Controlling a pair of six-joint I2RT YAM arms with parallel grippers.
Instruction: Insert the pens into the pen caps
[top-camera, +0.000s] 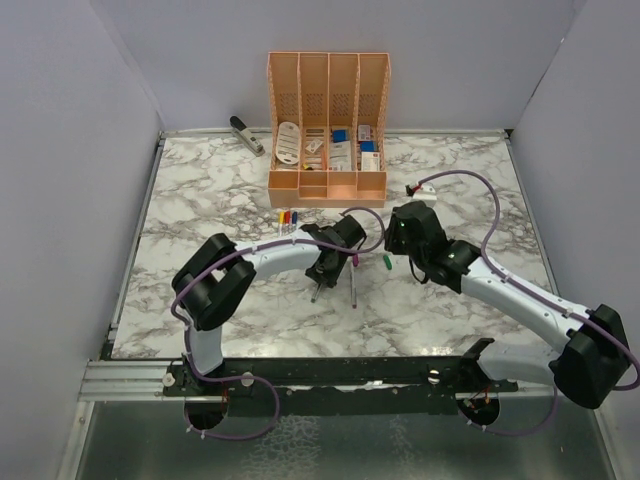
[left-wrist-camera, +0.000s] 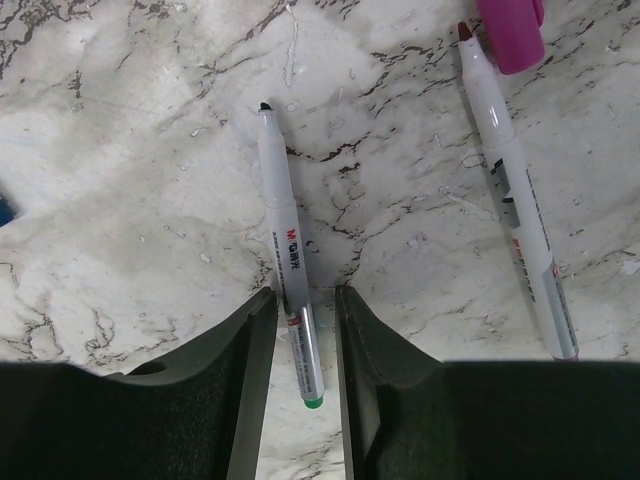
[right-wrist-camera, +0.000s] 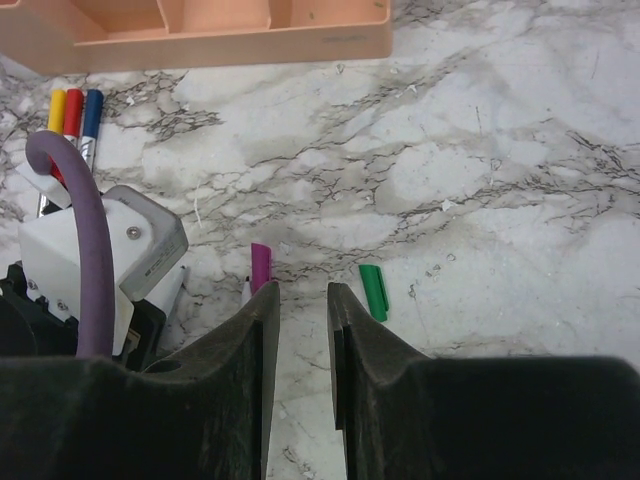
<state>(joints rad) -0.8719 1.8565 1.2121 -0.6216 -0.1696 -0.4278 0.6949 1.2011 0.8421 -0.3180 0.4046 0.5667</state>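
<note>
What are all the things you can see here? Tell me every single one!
Capped pens: three, yellow, red and blue caps, in front of the organiser.
Bare pens: two, whitish-grey, mid-table; one green-tipped, the other beside it.
Purple cap: one, by the second pen's tip.
Green cap: one, lying alone.
Organiser: one, orange, at the back, stationery inside.
Stapler: one, grey, back left.
Small white-and-red thing: one, right of the organiser; unclear what.
Table: one, marble-patterned.
Left gripper: black, open around the green-tipped pen.
Right gripper: black, open, near the purple cap.
</note>
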